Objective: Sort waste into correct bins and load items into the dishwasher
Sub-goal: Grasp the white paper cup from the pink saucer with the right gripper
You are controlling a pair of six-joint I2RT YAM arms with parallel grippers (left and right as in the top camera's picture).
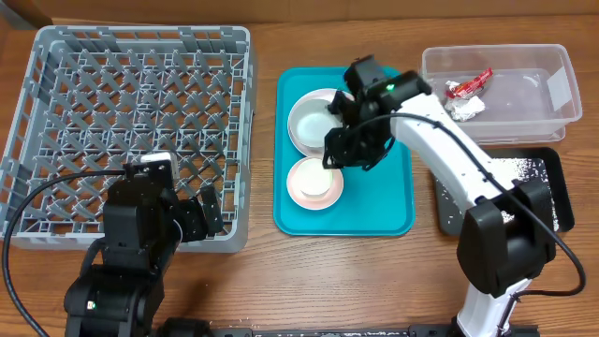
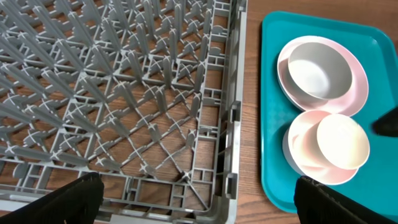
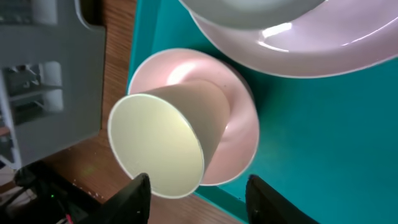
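A white cup (image 3: 163, 144) lies tilted in a pinkish bowl (image 3: 239, 134) on the teal tray (image 1: 374, 201). Behind it a greyish bowl (image 2: 314, 70) sits on the round pinkish plate (image 2: 353, 93). My right gripper (image 3: 199, 199) is open, just above the cup and pinkish bowl (image 1: 314, 183); it also shows in the overhead view (image 1: 337, 154). My left gripper (image 2: 202, 205) is open and empty over the front right corner of the grey dish rack (image 1: 131, 112). The clear tub (image 1: 533, 89) holds the red wrapper (image 1: 468, 86) and the paper wad (image 1: 465, 109). The black tray (image 1: 547, 178) holds white grains. The brown lump is out of view.
The teal tray lies between the rack and the bins. My right arm reaches across the black tray's left part. Bare wooden table shows in front of the teal tray and black tray.
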